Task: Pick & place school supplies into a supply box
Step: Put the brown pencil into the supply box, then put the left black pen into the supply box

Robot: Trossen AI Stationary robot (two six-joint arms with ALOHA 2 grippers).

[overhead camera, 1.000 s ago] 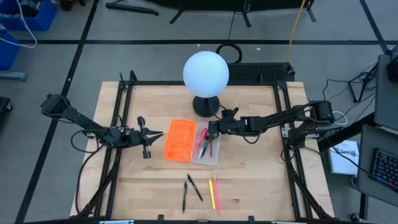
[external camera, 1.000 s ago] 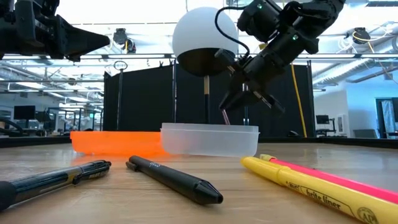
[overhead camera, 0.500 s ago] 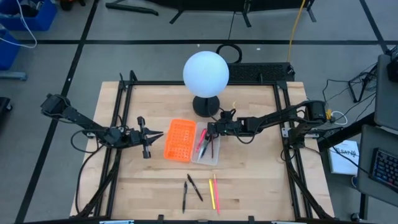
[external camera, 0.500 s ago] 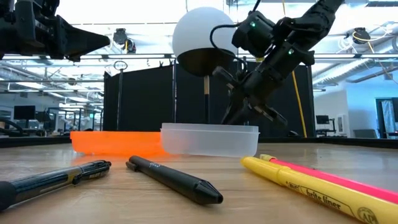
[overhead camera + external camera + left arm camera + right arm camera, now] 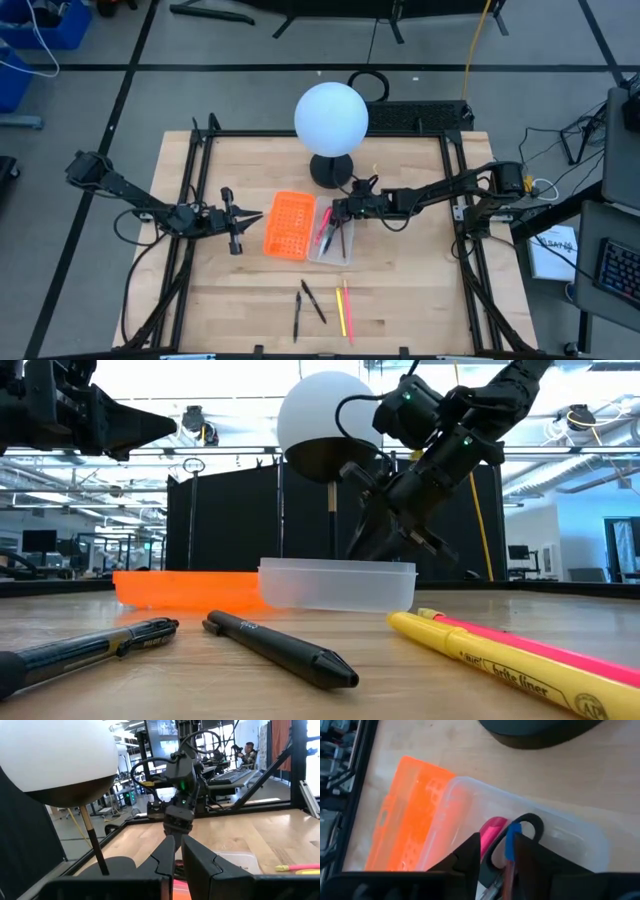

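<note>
My right gripper (image 5: pixel 337 211) (image 5: pixel 497 857) is over the far end of the clear supply box (image 5: pixel 341 251) (image 5: pixel 335 585), part open; its tips are behind the box wall in the low view. A pink-red pen (image 5: pixel 325 227) (image 5: pixel 492 831) and other dark supplies lie in the box. Two black pens (image 5: pixel 314 302) (image 5: pixel 280 648), a yellow pen (image 5: pixel 340 312) (image 5: pixel 500 660) and a pink one (image 5: pixel 347 303) lie flat near the table's near edge. My left gripper (image 5: pixel 240 218) (image 5: pixel 178 860) is slightly open, waiting left of the orange panel (image 5: pixel 288 225). My right gripper has its two fingers parted around the blue end of a thin pencil, just by the scissors' black loop handle (image 5: pixel 530 821). It comes slanting down from the table's right. The handle lies beyond the fingertips, in the box. Whether the pencil touches the box floor, I cannot tell.
The orange perforated panel lies against the box's left side. A lamp with a white globe (image 5: pixel 331 115) stands on a black base (image 5: pixel 330 170) just beyond the box, close to my right arm. Bare wood lies left of the loose pens and on the table's right part.
My right gripper has gone down toward the supply box with the thin pencil, opened and shifted slightly toward the table's left; its tips, earlier above the box rim in the low view, are now behind the wall.
</note>
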